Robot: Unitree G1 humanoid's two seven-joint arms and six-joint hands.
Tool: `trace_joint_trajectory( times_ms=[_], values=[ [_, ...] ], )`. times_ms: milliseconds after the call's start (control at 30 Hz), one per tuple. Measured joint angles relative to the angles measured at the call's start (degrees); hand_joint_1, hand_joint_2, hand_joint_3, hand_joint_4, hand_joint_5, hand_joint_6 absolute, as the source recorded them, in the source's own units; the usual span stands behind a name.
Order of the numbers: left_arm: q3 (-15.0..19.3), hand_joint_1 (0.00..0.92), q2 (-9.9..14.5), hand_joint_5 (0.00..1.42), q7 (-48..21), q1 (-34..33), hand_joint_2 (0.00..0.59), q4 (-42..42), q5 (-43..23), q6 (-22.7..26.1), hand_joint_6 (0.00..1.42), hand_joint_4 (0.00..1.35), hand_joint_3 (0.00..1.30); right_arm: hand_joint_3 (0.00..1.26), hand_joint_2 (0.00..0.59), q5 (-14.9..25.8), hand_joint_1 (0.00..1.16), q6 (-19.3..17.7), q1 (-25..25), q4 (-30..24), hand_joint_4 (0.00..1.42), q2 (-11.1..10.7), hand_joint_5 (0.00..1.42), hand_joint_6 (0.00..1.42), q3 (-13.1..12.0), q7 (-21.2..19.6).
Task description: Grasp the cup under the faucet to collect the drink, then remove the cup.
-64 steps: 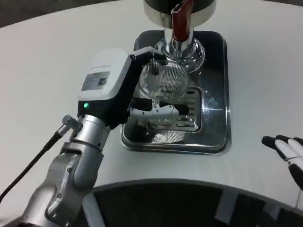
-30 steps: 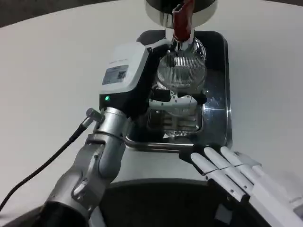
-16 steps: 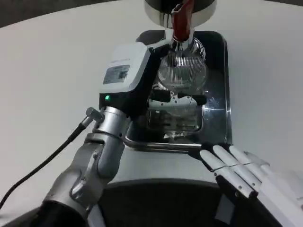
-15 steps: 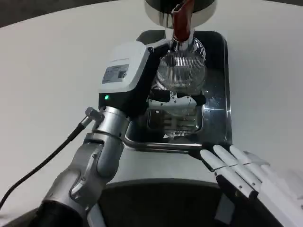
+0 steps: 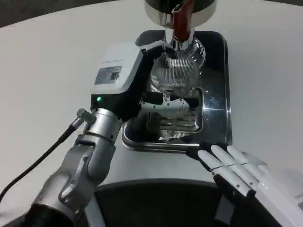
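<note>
A clear ribbed cup [image 5: 173,75] is gripped in my left hand [image 5: 142,92], whose black and white fingers wrap its lower side. The cup is held over the steel drip tray [image 5: 215,127], just in front of the chrome faucet base [image 5: 189,45] and below the red tap handle [image 5: 181,21]. I cannot tell whether any drink is in it. My right hand [image 5: 232,168] hovers over the table's near edge, fingers stretched toward the tray's front rim, holding nothing.
The dispenser's dark round body [image 5: 180,9] stands at the tray's back. A slotted grate [image 5: 177,120] sits in the tray under the cup. A black cable [image 5: 33,168] runs off my left wrist. White table [image 5: 52,71] stretches left and right.
My left hand carried the cup back under the tap, then drew it slightly toward me and left. My right hand came in from the right edge and now hovers by the tray's front.
</note>
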Motion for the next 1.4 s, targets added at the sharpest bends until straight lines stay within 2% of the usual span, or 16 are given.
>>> trace_joint_trajectory(
  times_ms=[100, 267, 467, 600, 700, 833, 867, 1167, 1400],
  values=[
    [0.0, 0.438, 0.4, 0.94, -1.1, 0.0, 0.013, -0.3, -0.1, 0.1, 1.35, 0.68, 0.74, 0.06, 0.419, 0.0, 0.48, 0.3, -0.2, 0.0, 0.01, -0.1, 0.00, 0.05, 0.0, 0.0],
    [0.0, 0.360, 0.8, 0.86, -1.4, 0.0, 0.042, -0.7, 0.1, 0.9, 1.31, 0.56, 0.71, 0.06, 0.419, -0.3, 0.48, 1.2, -0.9, 0.0, 0.01, -0.3, 0.00, 0.05, 0.4, 0.1],
    [0.0, 0.334, 1.1, 0.78, -1.4, 0.3, 0.050, -1.0, 0.2, 1.1, 1.28, 0.48, 0.70, 0.06, 0.415, -0.8, 0.48, 2.0, -1.8, 0.0, 0.01, -0.5, 0.00, 0.06, 1.1, 0.3],
    [0.0, 0.310, 1.3, 0.69, -1.4, 0.5, 0.058, -1.4, 0.5, 1.2, 1.22, 0.39, 0.70, 0.07, 0.412, -0.9, 0.48, 2.6, -1.9, 0.0, 0.01, -0.5, 0.00, 0.06, 1.3, 0.3],
    [0.0, 0.290, 1.6, 0.61, -1.4, 0.8, 0.054, -1.8, 0.6, 1.3, 1.12, 0.33, 0.70, 0.07, 0.411, -0.9, 0.49, 2.8, -1.9, 0.0, 0.01, -0.6, 0.00, 0.06, 1.6, 0.3],
    [0.1, 0.241, 1.7, 0.39, -1.4, 1.4, 0.046, -2.6, 0.8, 1.6, 0.74, 0.21, 0.68, 0.07, 0.410, -1.2, 0.49, 3.3, -2.2, 0.0, 0.01, -0.7, 0.00, 0.06, 2.1, 0.3],
    [0.1, 0.234, 1.9, 0.36, -1.4, 1.8, 0.046, -3.0, 0.8, 1.6, 0.69, 0.20, 0.67, 0.07, 0.410, -1.3, 0.49, 3.5, -2.3, 0.0, 0.01, -0.7, 0.00, 0.06, 2.2, 0.3],
    [0.2, 0.198, 2.8, 0.29, -1.3, 2.7, 0.052, -4.3, 2.0, 1.7, 0.53, 0.12, 0.50, 0.07, 0.416, -1.8, 0.50, 3.9, -2.6, 0.0, 0.01, -0.8, 0.00, 0.06, 2.6, 0.3],
    [0.2, 0.182, 3.3, 0.26, -1.5, 2.9, 0.044, -4.8, 2.2, 1.7, 0.46, 0.07, 0.31, 0.08, 0.417, -1.9, 0.51, 4.5, -2.7, 0.0, 0.01, -0.8, 0.00, 0.08, 3.1, 0.3]
  ],
)
